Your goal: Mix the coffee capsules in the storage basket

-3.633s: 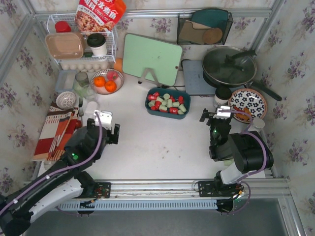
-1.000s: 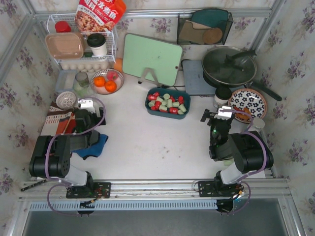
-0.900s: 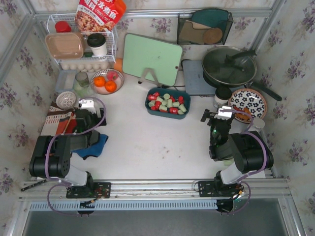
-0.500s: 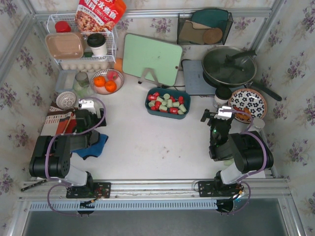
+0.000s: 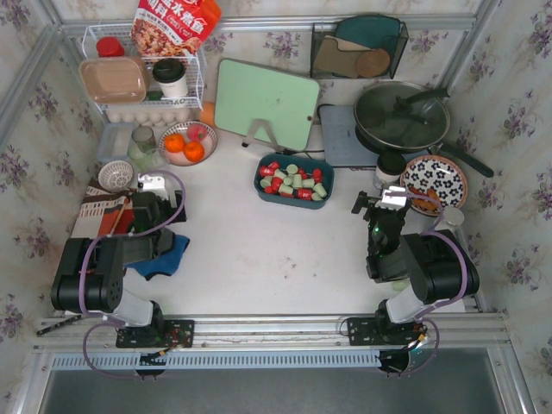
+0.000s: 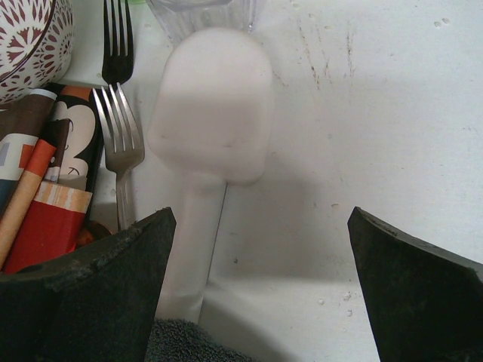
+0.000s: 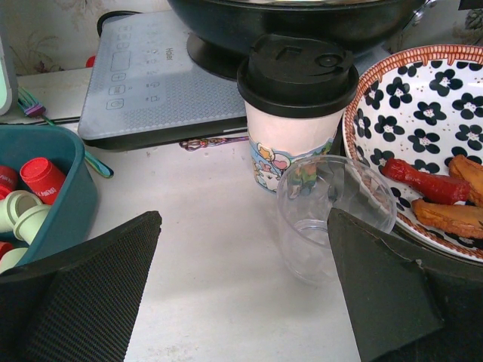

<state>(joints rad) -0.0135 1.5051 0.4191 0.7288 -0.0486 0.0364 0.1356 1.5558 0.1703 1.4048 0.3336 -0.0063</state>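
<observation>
- Teal plastic makes the storage basket (image 5: pixel 291 203). It sits on the white table (image 5: pixel 259 259), in front of the right pincer (image 7: pixel 243 226) and off to its left, not touching it.
- Red and pale green coffee capsules (image 5: pixel 293 181) lie jumbled together inside that basket. The right pincer's own camera shows a few red and green ones at its far left.
- Right pincer is wide open and holds nothing.
- Clear cup (image 7: pixel 324 219) stands just in front of the right pincer, a bit to its right. A paper cup with a black lid (image 7: pixel 296 113) stands right behind it.
- Flower plate (image 7: pixel 423 98) sits farther to the right of that pincer, with red and brown food on it.
- Left pincer (image 6: pixel 258 226) is wide open too and holds nothing. The basket is well away from it, to its front and right.
- White spoon (image 6: pixel 211 128) lies flat on the table just in front of the left pincer. Its handle points back toward the left finger.
- Silver fork (image 6: pixel 119 136) lies just left of the spoon, and a patterned bowl (image 6: pixel 23 45) sits farther to the front left.
- Fuzzy cloth (image 6: pixel 181 343) lies low under this pincer, where the spoon handle ends.
</observation>
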